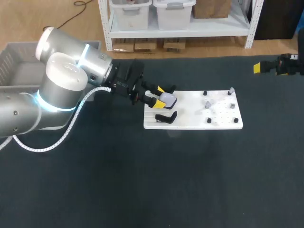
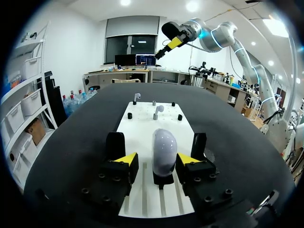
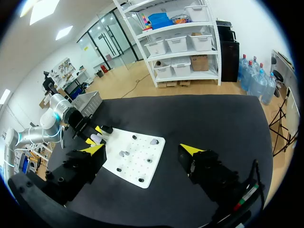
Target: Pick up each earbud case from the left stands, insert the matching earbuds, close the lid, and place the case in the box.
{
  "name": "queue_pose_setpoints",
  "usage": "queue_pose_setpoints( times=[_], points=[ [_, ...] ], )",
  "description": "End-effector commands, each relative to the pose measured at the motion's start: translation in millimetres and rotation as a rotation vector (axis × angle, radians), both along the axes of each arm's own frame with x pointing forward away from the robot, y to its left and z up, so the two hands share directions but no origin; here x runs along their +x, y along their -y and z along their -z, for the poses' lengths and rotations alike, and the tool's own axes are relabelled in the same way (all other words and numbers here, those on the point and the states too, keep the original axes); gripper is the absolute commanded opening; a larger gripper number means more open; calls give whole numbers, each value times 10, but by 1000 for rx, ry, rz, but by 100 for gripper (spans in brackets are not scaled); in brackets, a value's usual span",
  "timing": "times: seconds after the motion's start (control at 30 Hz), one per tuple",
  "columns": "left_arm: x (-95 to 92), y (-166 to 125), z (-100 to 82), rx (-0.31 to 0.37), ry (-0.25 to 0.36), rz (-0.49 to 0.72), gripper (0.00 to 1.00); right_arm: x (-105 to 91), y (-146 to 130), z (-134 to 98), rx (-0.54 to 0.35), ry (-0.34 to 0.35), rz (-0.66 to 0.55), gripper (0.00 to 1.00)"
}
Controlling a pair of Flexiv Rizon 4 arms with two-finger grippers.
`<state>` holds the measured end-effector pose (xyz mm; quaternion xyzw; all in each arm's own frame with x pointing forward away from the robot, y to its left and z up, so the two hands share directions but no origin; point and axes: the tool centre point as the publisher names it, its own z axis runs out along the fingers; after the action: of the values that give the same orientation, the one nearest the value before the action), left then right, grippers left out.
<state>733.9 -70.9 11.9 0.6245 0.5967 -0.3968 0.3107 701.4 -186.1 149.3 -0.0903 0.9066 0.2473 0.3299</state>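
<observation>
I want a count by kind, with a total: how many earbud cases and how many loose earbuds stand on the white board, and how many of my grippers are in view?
Earbud case: 1
Earbuds: 2 (far earbud, near earbud)
Grippers: 2 (left gripper, right gripper)
Total: 5

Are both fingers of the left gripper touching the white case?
Apart. In the left wrist view, the case stands inside the open left gripper; white board shows between one fingertip and it.
</observation>
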Motion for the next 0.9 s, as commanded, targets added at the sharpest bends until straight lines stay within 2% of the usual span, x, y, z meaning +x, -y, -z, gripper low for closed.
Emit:
queue_pose_setpoints(
  times=[0.03, 0.43, 0.5, 0.53, 0.8, 0.9],
  points=[
    [-9, 22, 2, 6, 0, -4, 49, -5, -3, -4, -2, 0, 2, 100],
    [-29, 44, 13, 9, -5, -3, 46, -5, -3, -4, -2, 0, 2, 100],
    [-31, 45, 15, 9, -4, -3, 37, -5, -3, -4, -2, 0, 2, 100],
    [-31, 45, 15, 9, -4, -4, 35, -5, -3, -4, -2, 0, 2, 100],
    [-39, 30, 22, 9, -3, -8, 34, -5, -3, -4, -2, 0, 2, 100],
    [-40, 11, 1, 6, -1, -13, 29, -5, -3, -4, -2, 0, 2, 100]
  ],
)
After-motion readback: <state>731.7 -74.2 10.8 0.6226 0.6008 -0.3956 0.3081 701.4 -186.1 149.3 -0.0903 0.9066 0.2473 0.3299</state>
